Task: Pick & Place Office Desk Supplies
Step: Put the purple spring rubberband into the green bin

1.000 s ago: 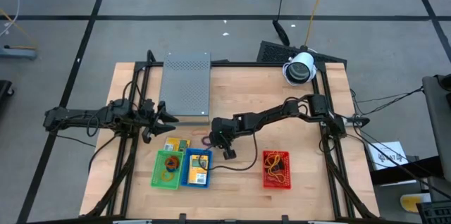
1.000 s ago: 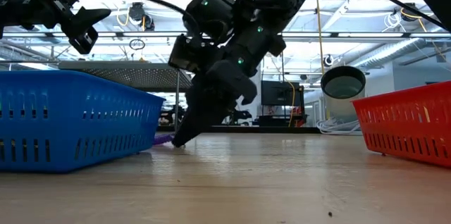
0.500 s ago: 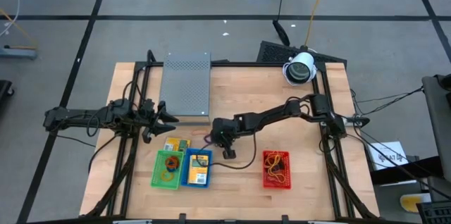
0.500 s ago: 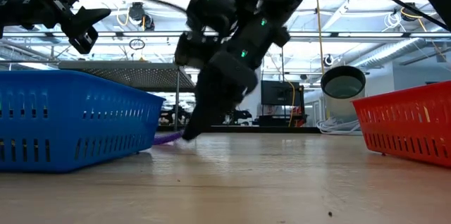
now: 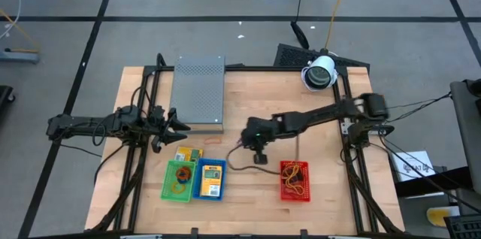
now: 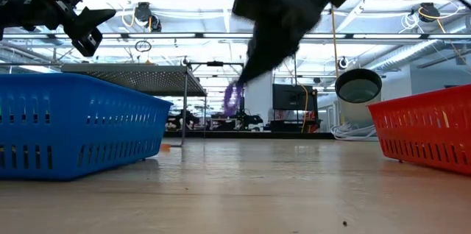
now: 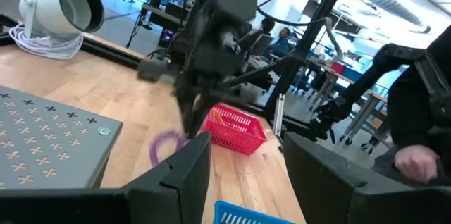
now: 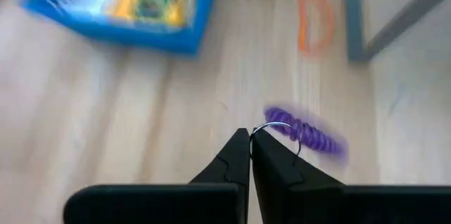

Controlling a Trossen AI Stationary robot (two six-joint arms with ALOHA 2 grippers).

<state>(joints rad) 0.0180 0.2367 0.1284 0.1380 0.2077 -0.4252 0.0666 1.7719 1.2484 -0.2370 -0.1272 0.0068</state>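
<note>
Dark jointed arms, tapered fingers (image 8: pixel 239 155)

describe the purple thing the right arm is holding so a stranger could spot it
Start at the red plastic basket on the wooden table; the right gripper hangs just beyond it, lifted, shut. From its tips dangles a purple coiled loop, the only supply off the table; the orange rubber-band loop lies flat.

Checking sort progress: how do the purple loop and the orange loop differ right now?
The purple loop is a coiled band pinched in the shut right gripper, hanging above the table; the orange loop is a plain thin band lying flat on the wood, untouched, beside the grey box's edge. Both are outside the bins.
</note>
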